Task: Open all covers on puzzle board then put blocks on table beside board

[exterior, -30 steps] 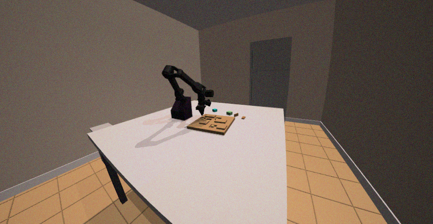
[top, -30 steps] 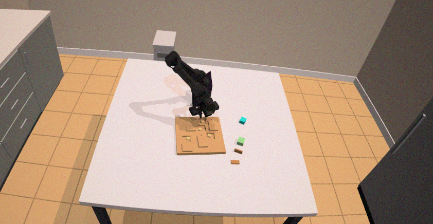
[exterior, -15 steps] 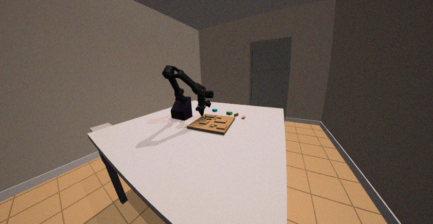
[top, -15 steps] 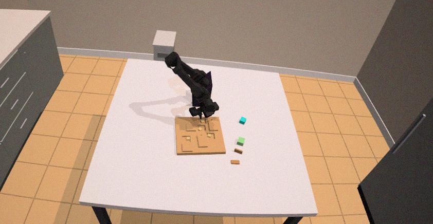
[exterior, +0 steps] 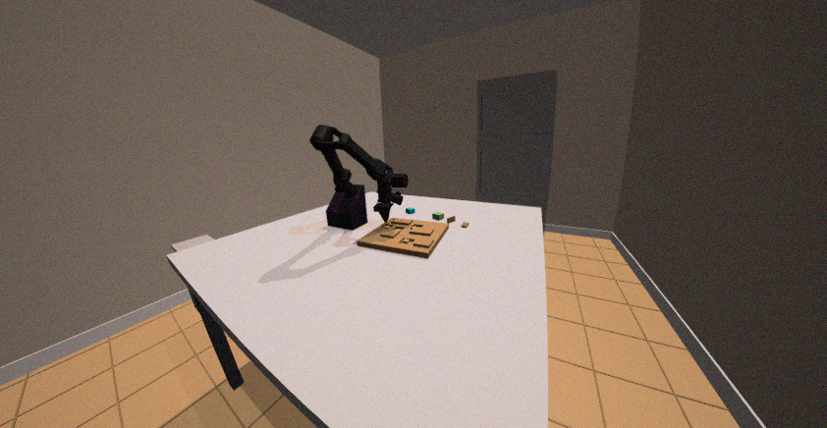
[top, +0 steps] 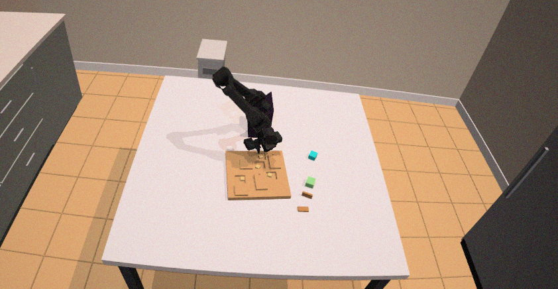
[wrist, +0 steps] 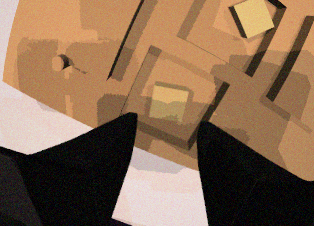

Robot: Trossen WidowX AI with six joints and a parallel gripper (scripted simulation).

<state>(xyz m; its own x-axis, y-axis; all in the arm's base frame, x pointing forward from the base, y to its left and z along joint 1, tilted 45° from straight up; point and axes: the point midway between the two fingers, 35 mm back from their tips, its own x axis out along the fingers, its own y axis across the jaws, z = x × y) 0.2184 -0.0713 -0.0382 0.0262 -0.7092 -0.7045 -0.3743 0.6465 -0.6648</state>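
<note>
My gripper (top: 261, 153) (exterior: 386, 220) (wrist: 168, 125) is open and empty, low over the back edge of the wooden board (top: 280, 190) (exterior: 375, 243) (wrist: 45, 22). A small yellow block (top: 260, 156) (wrist: 169, 102) sits in a square well just ahead of the fingertips in the wrist view, partly in shadow. A second yellow block (top: 257, 166) (wrist: 253, 16) sits turned in its well. Others (top: 270, 174) (top: 242, 178) show in wells farther forward. Raised covers (top: 260, 181) (top: 240, 190) (top: 274, 163) lie beside wells. Cover positions near the gripper are partly hidden.
On the table (top: 195, 228) (exterior: 463, 321), right of the board, lie a cyan block (top: 312, 155) (exterior: 410, 210), a green block (top: 310, 181) (exterior: 438, 215) and two small brown pieces (top: 307, 195) (top: 303, 209). A round pin (wrist: 61, 62) stands on the board.
</note>
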